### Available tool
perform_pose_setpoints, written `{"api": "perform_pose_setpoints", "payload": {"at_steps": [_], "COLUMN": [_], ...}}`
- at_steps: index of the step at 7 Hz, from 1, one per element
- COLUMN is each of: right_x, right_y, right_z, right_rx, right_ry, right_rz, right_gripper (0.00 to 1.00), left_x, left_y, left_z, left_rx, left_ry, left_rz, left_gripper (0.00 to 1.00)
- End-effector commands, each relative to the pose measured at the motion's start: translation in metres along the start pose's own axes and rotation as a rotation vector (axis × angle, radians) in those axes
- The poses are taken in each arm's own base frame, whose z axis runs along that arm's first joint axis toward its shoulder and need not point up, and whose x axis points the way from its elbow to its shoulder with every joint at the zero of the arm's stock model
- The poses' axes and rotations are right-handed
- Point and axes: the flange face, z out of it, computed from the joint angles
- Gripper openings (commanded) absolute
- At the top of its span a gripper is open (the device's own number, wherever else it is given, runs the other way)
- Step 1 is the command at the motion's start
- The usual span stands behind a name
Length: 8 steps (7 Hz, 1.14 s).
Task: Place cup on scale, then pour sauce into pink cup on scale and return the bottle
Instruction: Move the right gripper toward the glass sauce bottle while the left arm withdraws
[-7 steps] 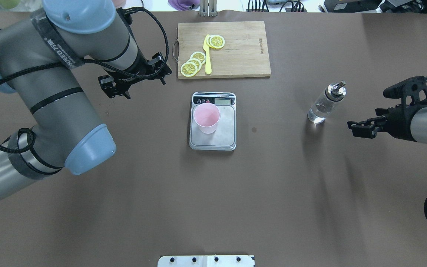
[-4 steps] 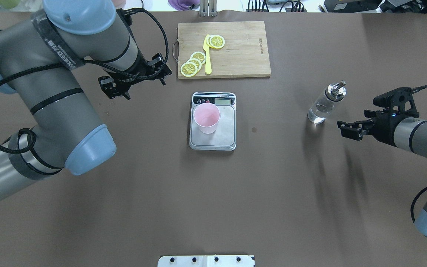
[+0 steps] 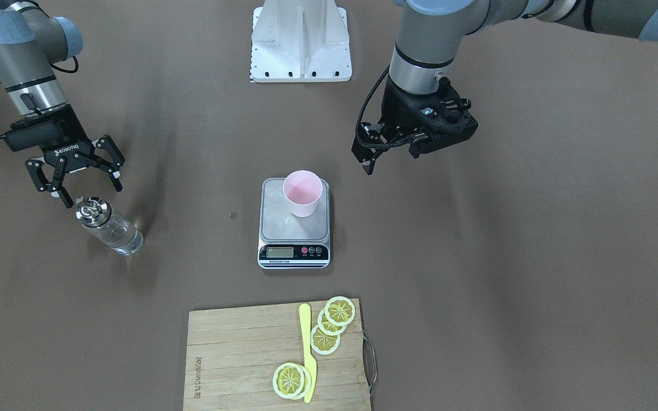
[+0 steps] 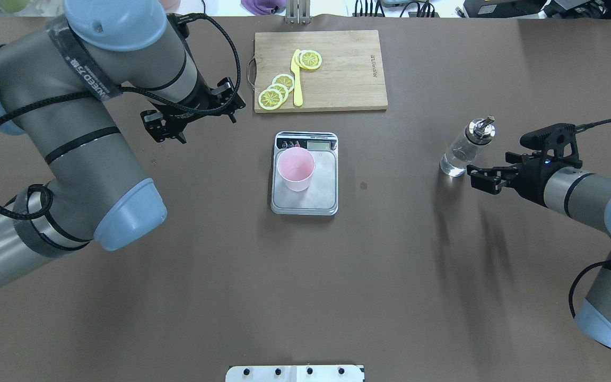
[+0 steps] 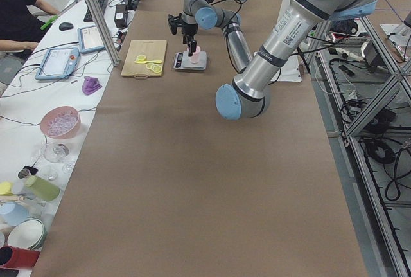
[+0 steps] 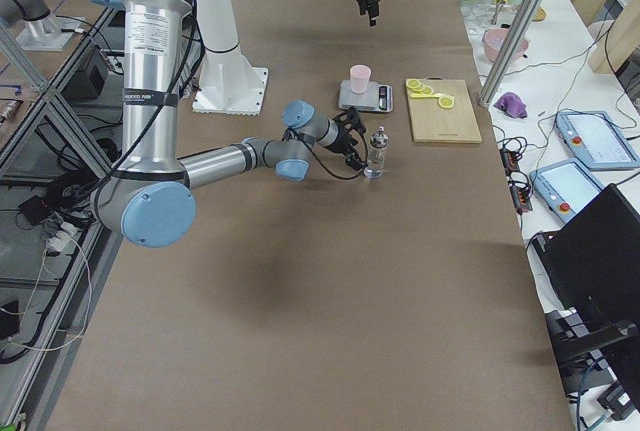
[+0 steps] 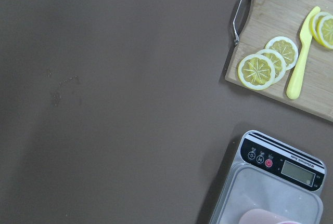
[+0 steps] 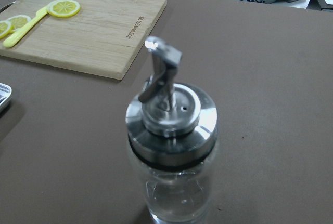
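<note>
Only from the front, shows right gripper [image 3: 91,193] spread wide, empty, just beside glass bottle [image 3: 113,233]; left gripper's [image 3: 370,161] jaws open.

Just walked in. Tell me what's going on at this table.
A two-armed robot is partway through a weigh-and-pour job. The pink cup already stands on the kitchen scale and looks empty. The right claw is open and close beside the glass bottle, not yet gripping it. The bottle stands upright on the table with clear liquid inside. The left claw hangs open above the table, off to one side of the scale, holding nothing.
</note>
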Motion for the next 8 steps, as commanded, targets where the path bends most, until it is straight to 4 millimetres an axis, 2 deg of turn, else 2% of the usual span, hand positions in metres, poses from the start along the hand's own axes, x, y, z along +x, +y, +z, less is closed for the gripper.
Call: {"api": "perform_pose_setpoints", "payload": {"at_steps": [1,3,5,8], "right_x": [0.002,-0.004,-0.011,-0.033], "right_y": [0.002,0.002,0.010,0.023], "right_z": [0.007,0.016,0.022,0.048], "right_rx": [0.010,0.038,0.072,0.133], "right_ry": [0.019,0.037,0.065,0.111], "right_rz": [0.000,0.028,0.087,0.105], "right_gripper": [1.00,1.00,1.00,1.00], "left_x": [0.000,0.000,0.000,0.000], "left_y": [0.001,0.001,0.000,0.001], "left_z": [0.002,0.003,0.004,0.005], "left_rx": [-0.001,0.000,0.000,-0.001], "left_ry": [-0.003,-0.004,-0.006,-0.008], "left_rz": [0.001,0.000,0.000,-0.001], "left_gripper": [0.98,0.98,0.98,0.98]}}
